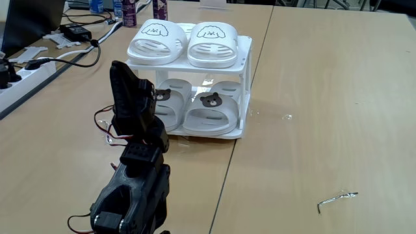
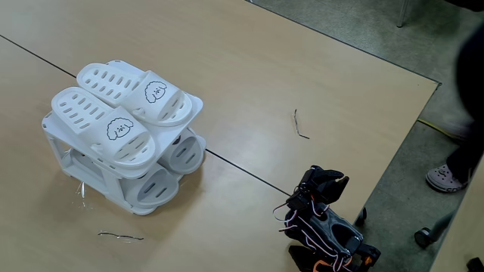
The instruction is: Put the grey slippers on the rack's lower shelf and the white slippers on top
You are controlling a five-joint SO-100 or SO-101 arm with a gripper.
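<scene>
Since they look like moulded plastic, the white slippers on the top of the rack should handle light, stiffish, a bit slick; best pinched at strap or heel rim; count: two white, two grey slippers on the lower shelf; end effector folded back above the desk, jaws shut.

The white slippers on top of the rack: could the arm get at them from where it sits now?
Probably yes: the white slippers lie uncovered on the rack, nothing above them, and bare table separates them from the folded arm.
</scene>
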